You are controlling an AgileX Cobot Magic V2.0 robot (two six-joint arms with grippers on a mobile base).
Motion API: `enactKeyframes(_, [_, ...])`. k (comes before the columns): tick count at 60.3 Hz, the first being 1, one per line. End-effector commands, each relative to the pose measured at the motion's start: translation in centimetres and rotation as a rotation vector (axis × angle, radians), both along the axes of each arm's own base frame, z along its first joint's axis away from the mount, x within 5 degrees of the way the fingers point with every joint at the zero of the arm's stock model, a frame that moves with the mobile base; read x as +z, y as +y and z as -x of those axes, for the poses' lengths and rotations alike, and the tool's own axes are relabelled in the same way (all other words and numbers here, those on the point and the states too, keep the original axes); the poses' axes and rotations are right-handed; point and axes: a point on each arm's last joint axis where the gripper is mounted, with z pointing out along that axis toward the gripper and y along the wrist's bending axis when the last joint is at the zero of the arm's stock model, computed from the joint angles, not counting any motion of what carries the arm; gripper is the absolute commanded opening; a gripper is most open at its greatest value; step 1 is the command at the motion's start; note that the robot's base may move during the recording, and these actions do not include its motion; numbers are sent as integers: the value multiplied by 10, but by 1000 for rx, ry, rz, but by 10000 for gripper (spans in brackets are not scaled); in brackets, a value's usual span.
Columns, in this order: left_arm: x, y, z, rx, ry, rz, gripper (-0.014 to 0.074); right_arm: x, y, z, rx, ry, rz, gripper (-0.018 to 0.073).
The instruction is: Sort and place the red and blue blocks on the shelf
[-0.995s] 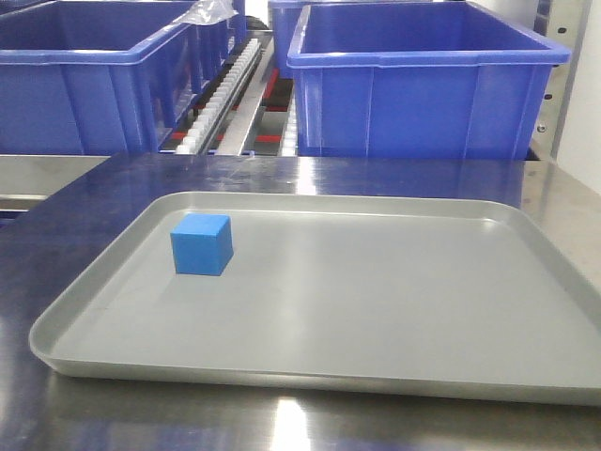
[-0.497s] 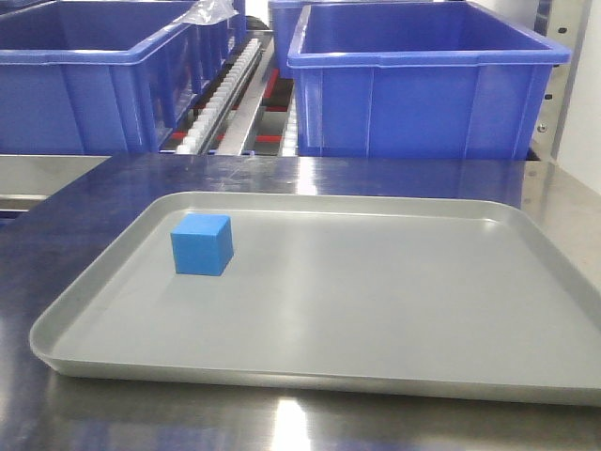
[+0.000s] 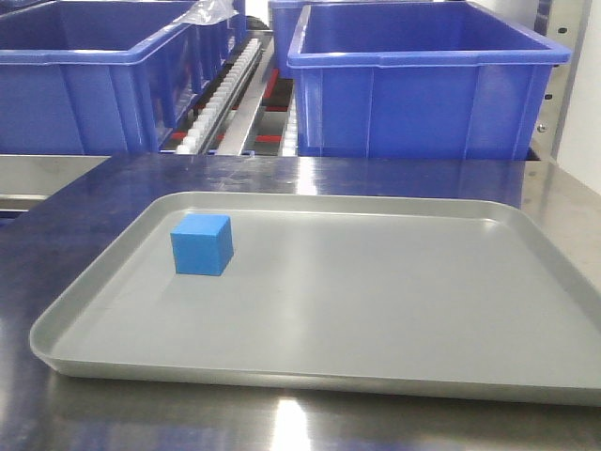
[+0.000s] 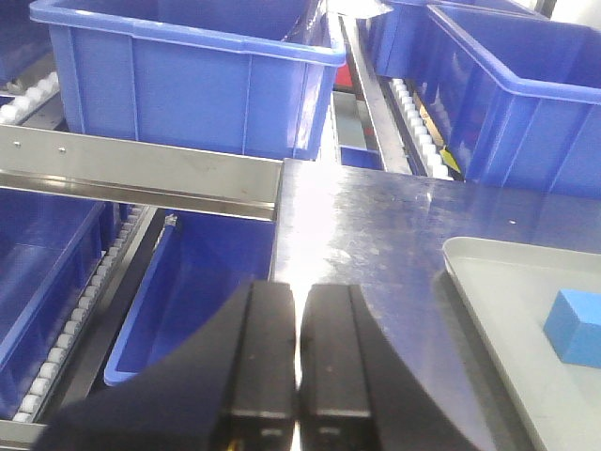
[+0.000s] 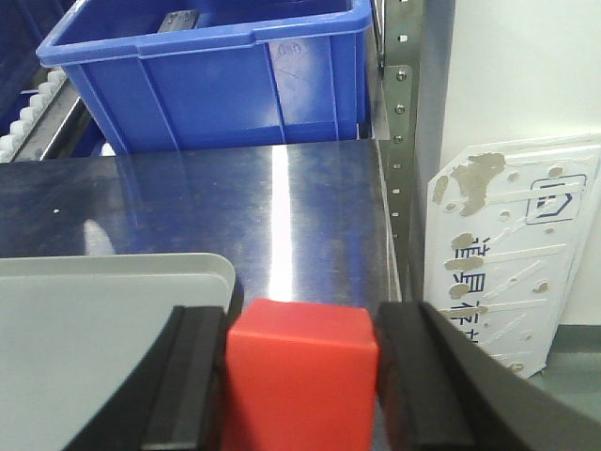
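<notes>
Holds the red block (image 5: 300, 362) clamped between both fingers of the right claw (image 5: 300, 404), flat faces square against the pads. Hangs near the right end of the tabletop (image 5: 282, 188), just off the near right corner of the grey tray (image 5: 113, 310), which lies at about 9 o'clock in the right wrist view. Points straight at a dark-blue bin (image 5: 207, 75) on the shelf (image 5: 399, 113) at 12 o'clock, past a strip of bare tabletop: likely the line the coming move turns on, a reach forward and over that bin's near wall. Being a cube, offers no long axis to mind. Finds the blue block (image 3: 201, 244) resting flat on the grey tray toward its left end, at roughly 10 o'clock from the tray's middle in the front view, apart from the rim. Shows the left claw (image 4: 299, 348) with fingers pressed together and nothing between them, hovering by the left edge of the tabletop and aimed toward the shelf. Puts the blue block at about 3 o'clock from that claw in the left wrist view, so probably a job for the left arm, the nearer one. Would call for parting those fingers and swinging right before any grasp. Shows neither arm in the front view.
</notes>
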Motion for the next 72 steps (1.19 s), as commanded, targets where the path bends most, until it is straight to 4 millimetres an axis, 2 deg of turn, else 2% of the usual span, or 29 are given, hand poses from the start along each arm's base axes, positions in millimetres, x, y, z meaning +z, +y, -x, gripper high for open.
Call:
enactKeyframes(1, [1,-1,0,-15,-75,10,123,18,-1,-1,-9,-124,9,51])
enactKeyframes(13, [1,-1,0,-15,-76,8,123,18,-1,-1,-9,-124,9,51])
enactKeyframes(20, [3,-1,0,-12,-87,-68,123,18,-1,-1,-9,-124,9,51])
enactKeyframes(25, [11,0,0,-5,-72,-76,123,18,-1,-1,-9,-124,9,51])
enactKeyframes(32, [41,1,-3,9,1,-28,123,18,-1,-1,-9,-124,9,51])
enactKeyframes(38, [86,1,-13,30,78,-24,123,18,-1,-1,-9,-124,9,51])
enactKeyframes(44, [130,0,-32,44,122,-28,123,18,-1,-1,-9,-124,9,51])
enactKeyframes(50, [158,-3,-54,46,139,-30,123,18,-1,-1,-9,-123,9,51])
enactKeyframes(55, [169,-7,-69,39,156,-34,123,18,-1,-1,-9,-123,9,51])
enactKeyframes(62, [170,-10,-84,32,193,-44,123,18,-1,-1,-9,-123,9,51])
enactKeyframes(72, [164,-10,-87,38,252,-46,123,18,-1,-1,-9,-120,9,51])
